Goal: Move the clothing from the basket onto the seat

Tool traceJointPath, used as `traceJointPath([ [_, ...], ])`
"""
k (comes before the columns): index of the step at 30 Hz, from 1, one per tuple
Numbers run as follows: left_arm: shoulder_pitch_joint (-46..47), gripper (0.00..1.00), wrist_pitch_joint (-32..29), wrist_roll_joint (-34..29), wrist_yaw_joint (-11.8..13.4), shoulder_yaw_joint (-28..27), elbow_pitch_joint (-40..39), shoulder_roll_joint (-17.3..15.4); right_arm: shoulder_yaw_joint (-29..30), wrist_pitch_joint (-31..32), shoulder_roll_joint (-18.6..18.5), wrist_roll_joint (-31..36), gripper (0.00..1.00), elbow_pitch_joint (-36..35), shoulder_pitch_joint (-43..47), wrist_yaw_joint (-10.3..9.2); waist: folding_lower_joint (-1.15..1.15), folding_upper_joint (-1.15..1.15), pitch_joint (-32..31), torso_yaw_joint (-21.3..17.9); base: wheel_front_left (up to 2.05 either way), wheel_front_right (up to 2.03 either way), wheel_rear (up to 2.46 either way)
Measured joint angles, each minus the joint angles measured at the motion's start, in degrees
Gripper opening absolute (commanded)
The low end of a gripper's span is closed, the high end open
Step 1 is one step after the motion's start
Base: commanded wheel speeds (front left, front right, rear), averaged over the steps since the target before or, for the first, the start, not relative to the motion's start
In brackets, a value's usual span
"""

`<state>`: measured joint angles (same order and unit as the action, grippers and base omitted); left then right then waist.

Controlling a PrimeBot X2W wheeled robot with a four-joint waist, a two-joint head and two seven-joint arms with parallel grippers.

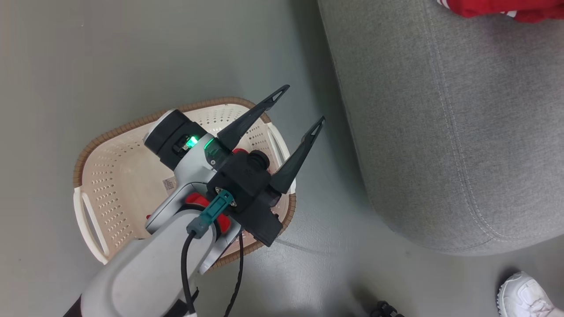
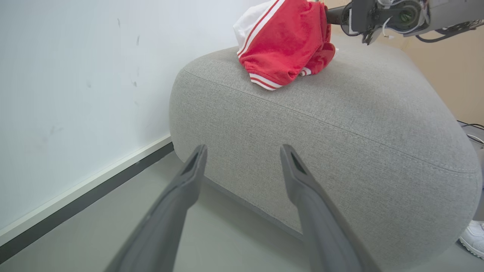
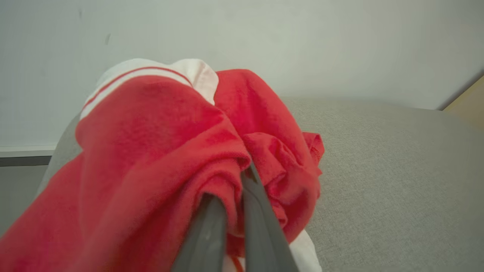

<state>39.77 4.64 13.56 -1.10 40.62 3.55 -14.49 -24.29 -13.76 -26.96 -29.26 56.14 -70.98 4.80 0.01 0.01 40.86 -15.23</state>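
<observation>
A red garment [image 3: 159,151] with white striped trim rests bunched on top of the light grey seat [image 2: 340,132]. My right gripper [image 3: 228,185] is shut on its folds, and the same garment [image 2: 283,41] is bunched at the seat's far edge. It also shows as a red patch [image 1: 498,9] at the head view's top right. My left gripper [image 1: 301,105] hangs open and holds nothing, above the cream basket [image 1: 110,176] on the floor. Its fingers [image 2: 181,196] point toward the seat's side. More red clothing [image 1: 197,200] peeks from the basket under my left arm, mostly hidden.
The basket stands on grey floor just left of the seat [image 1: 440,132], with a narrow gap between them. A white wall with a dark baseboard [image 2: 83,200] runs behind. A person's white shoe [image 1: 524,295] stands near the seat's front corner.
</observation>
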Motion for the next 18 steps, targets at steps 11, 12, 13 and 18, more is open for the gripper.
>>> traceJointPath([
  [11, -1.6, 1.0, 2.5, 0.9, 0.0, -0.5, 4.5, -0.1, -1.2, -0.5, 2.2, 0.7, 1.0, 2.3, 2.6, 0.82, -0.01, -0.01, -3.7, -0.3, 0.0, 0.0, 0.0],
  [12, -2.0, 1.0, 2.8, 1.1, 0.0, -0.5, 5.2, 0.0, -1.5, -0.5, 2.4, 0.7, 1.0, 2.5, 3.3, 0.87, -0.01, -0.01, -4.3, -0.3, 0.0, 0.0, 0.0],
  [13, -2.6, 1.0, 3.2, 1.2, 0.1, -0.6, 5.6, 0.1, -1.6, -0.5, 2.6, 0.8, 1.0, 2.7, 4.1, 1.07, 0.0, -0.01, -5.0, -0.4, 0.0, 0.0, 0.0],
  [18, -4.9, 1.0, 5.2, 3.3, 0.1, -1.0, 7.8, 1.2, -2.0, -0.5, 2.7, 1.1, 1.0, 1.9, 8.3, 1.35, -0.02, -0.01, -8.6, -0.4, 0.0, 0.0, 0.0],
])
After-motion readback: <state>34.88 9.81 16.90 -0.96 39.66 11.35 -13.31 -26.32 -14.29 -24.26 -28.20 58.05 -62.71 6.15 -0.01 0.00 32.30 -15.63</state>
